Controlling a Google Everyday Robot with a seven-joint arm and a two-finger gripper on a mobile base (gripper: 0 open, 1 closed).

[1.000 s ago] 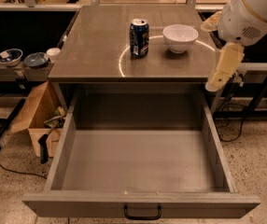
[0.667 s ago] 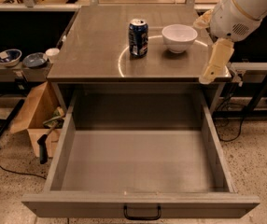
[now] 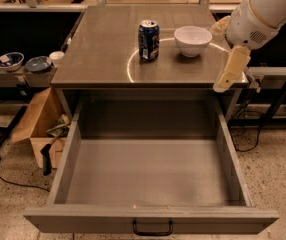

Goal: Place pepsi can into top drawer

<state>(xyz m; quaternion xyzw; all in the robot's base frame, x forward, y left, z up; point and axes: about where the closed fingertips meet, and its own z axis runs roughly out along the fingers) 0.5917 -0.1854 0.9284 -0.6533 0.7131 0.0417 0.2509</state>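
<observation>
Nearest the camera, the drawer (image 3: 148, 218) stands pulled right out, its handle (image 3: 153, 228) at the centre of the front panel and nothing lying on its deep grey floor. Off to its left a cardboard box (image 3: 35, 126) sits open on the ground. Above the drawer's back wall runs the front edge of the surface (image 3: 98, 59). At its right front corner the claw (image 3: 223, 83) hangs pointing down and a little to the left, carrying nothing and well apart from the can. It is parted wide. Farther back, near the middle of the surface, the can (image 3: 148, 40) stands upright, with a white bowl (image 3: 193, 40) near it on the right, the two not touching. I judge the can to be light, or only moderately heavy if full, which cannot be seen from here. Its thin aluminium wall is stiff enough for a firm pinch but would dent under a hard one, and its smooth painted side is likely slippery. The best hold looks to be across the middle of the cylinder, where the sides are straight. Coming from the front or from above would keep the claw off the bowl on the right. Kept upright, the can should go down into the drawer with room to spare on every side.
</observation>
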